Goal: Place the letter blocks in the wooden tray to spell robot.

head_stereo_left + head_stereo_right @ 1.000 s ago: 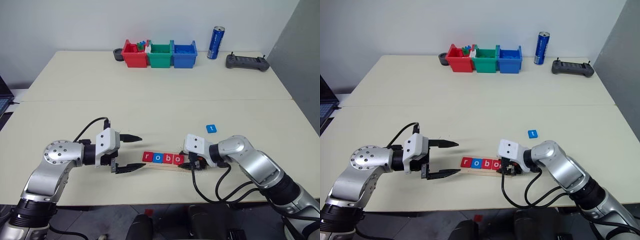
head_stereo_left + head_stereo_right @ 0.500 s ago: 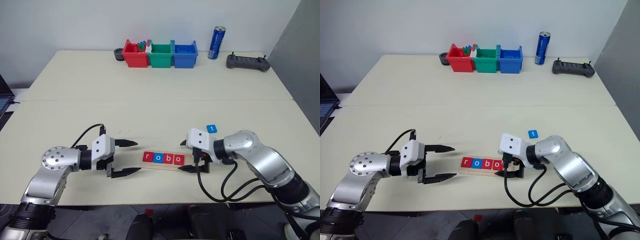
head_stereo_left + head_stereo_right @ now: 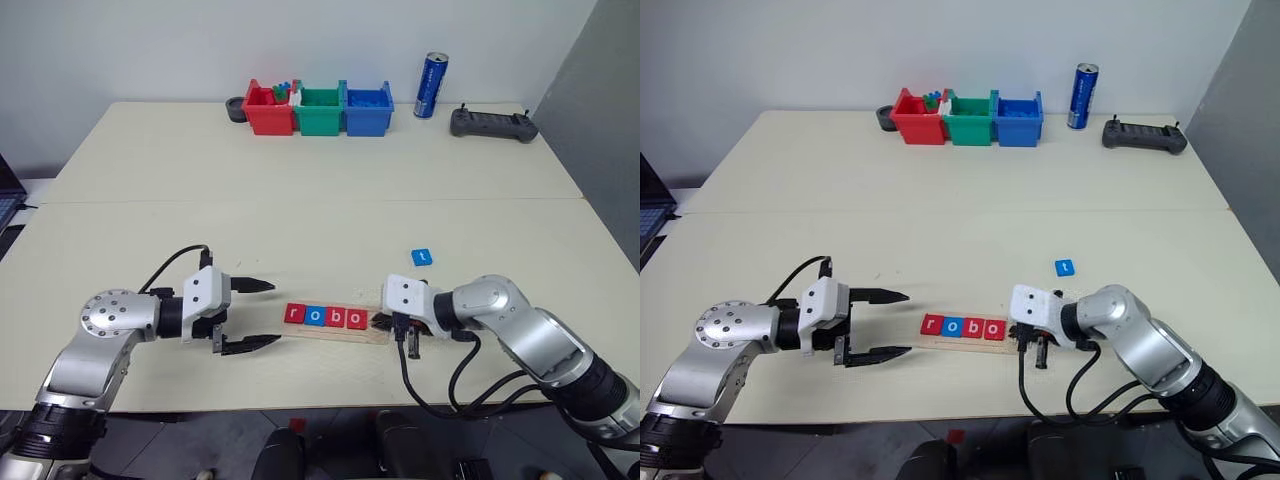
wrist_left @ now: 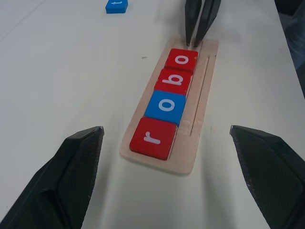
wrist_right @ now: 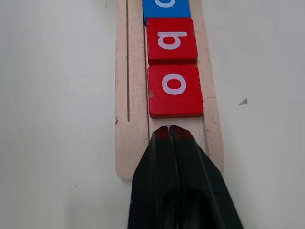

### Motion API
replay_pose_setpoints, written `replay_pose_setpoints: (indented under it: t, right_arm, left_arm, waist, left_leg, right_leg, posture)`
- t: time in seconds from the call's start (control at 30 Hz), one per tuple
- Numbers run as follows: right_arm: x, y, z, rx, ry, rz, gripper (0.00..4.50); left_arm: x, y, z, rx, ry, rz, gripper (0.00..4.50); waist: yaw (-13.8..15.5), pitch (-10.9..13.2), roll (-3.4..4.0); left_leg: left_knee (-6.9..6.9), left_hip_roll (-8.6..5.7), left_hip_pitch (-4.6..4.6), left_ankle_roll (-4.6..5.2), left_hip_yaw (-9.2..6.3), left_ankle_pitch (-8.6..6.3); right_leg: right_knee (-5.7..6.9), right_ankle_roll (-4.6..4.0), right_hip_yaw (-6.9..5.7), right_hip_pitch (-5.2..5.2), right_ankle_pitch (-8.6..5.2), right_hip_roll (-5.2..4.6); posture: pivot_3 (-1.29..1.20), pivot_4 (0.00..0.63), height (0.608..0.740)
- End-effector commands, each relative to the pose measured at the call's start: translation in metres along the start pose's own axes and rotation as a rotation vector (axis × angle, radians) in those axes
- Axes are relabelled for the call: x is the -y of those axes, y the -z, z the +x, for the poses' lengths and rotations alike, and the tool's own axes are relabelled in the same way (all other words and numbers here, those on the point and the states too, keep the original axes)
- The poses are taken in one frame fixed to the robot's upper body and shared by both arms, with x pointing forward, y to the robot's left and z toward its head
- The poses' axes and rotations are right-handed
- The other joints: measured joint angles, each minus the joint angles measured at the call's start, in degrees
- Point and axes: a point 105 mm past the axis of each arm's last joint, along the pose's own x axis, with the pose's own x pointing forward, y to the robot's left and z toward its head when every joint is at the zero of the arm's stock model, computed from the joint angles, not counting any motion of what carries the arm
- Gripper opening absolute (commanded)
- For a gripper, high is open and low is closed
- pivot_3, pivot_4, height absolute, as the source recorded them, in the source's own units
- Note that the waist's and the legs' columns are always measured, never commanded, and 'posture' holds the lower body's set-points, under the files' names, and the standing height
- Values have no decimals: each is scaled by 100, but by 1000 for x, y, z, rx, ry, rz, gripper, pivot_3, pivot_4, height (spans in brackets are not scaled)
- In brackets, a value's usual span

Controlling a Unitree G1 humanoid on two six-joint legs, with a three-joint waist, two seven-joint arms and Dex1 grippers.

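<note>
The wooden tray (image 3: pixel 332 332) lies near the table's front edge. It holds a red r (image 3: pixel 294 314), a blue o (image 3: pixel 314 316), a red b (image 3: pixel 335 317) and a red o (image 3: pixel 355 319) in a row. A blue t block (image 3: pixel 422 257) lies loose on the table behind the tray's right end. My right gripper (image 3: pixel 380 321) is shut and empty, its tips over the tray's bare right end, just short of the last o (image 5: pixel 174 90). My left gripper (image 3: pixel 275 313) stands open just off the tray's left end, pointing at the r (image 4: pixel 153 138).
Red (image 3: pixel 268 110), green (image 3: pixel 320 110) and blue (image 3: pixel 367 110) bins stand at the table's far edge beside a dark round object (image 3: pixel 236 108). A blue can (image 3: pixel 431 86) and a black controller (image 3: pixel 492 124) sit to their right. A seam crosses the table mid-way.
My right gripper opened beside the last o, drew back slightly to the right and has now shut empty. The left gripper stays open in place.
</note>
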Motion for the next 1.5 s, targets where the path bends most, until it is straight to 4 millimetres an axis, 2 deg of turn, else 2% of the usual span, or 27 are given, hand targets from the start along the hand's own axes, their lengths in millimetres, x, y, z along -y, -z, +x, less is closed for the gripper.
replay_pose_setpoints:
  t: [0.03, 0.33, 0.5, 0.6, 0.7, 0.83, 0.97, 1.07, 1.23, 1.43, 1.5]
  right_arm:
    - [3, -6, 2, 4, 9, -50, 29]
    - [6, -24, 10, 57, 0, -71, 29]
    - [10, -26, 10, 63, 16, -83, 29]
    - [17, -28, 0, 78, 43, -72, 29]
    - [29, -32, -17, 113, 113, -45, 614]
    - [54, -27, -45, 163, 315, 86, 1978]
    - [82, 4, -68, 168, 640, 287, 3285]
    - [91, 28, -73, 147, 843, 419, 4379]
    - [88, 51, -52, 137, 957, 612, 4448]
    - [88, 68, -32, 156, 954, 800, 4448]
    - [89, 73, -30, 154, 968, 837, 4080]
  left_arm:
    - [-3, -14, -2, 10, -9, 37, 4500]
    - [-2, -17, 1, 12, -15, 29, 4500]
    - [-1, -7, -3, 7, -16, 21, 4500]
    - [-1, 1, -4, 5, -18, 17, 4500]
    - [1, 9, -4, 6, -19, 13, 4500]
    - [2, 14, -6, 9, -25, 10, 4500]
    - [5, 17, -7, 15, -32, 9, 4500]
    - [7, 18, -8, 17, -32, 9, 4500]
    - [5, 16, -6, 20, -23, 15, 4500]
    - [1, 12, -4, 22, -15, 27, 4500]
    - [0, 11, -3, 24, -13, 29, 4500]
  waist:
    - [-2, 0, 0]
    - [-20, 0, 0]
    - [-20, 0, 0]
    - [-19, 0, 0]
    - [-16, 0, 0]
    - [-1, 0, 0]
    - [12, -2, -3]
    - [10, -1, -2]
    - [-18, -1, -1]
    - [-43, -3, -3]
    - [-46, -3, -3]
  left_leg:
    - [0, 0, 1, 0, 0, 0]
    - [0, 1, 0, 0, 0, 0]
    - [-1, 1, 1, 0, 0, 0]
    - [-1, 1, 1, 0, 0, 0]
    - [0, 0, 0, 0, 0, 0]
    - [-1, 0, 0, 0, -1, 0]
    - [-2, 0, -1, 0, -1, 0]
    - [-5, 0, 0, 0, 1, 0]
    - [-5, 1, 5, -1, 9, 0]
    - [-5, 0, 7, 0, 9, 0]
    - [-5, 0, 17, 0, 12, 0]
  right_leg:
    - [0, 0, 1, 0, 0, 0]
    - [0, 0, 1, 0, 0, 0]
    - [1, -1, 0, 0, 0, 0]
    - [1, -1, 0, 0, 0, 0]
    - [0, -1, 0, 0, 0, -1]
    - [0, -1, -1, 0, 0, -1]
    - [0, -1, 0, 0, 0, -1]
    - [2, -1, 3, -2, 1, -1]
    - [8, -1, 11, -3, 1, 1]
    - [7, -1, 12, 0, 1, 1]
    - [7, -1, 15, 7, 1, 1]
  posture:
    - [0, 150, 740]
    - [0, 150, 740]
    - [0, 150, 740]
    - [0, 150, 740]
    - [0, 150, 740]
    - [0, 150, 740]
    - [0, 150, 740]
    - [0, 150, 740]
    - [0, 150, 740]
    - [0, 150, 740]
    - [0, 150, 740]
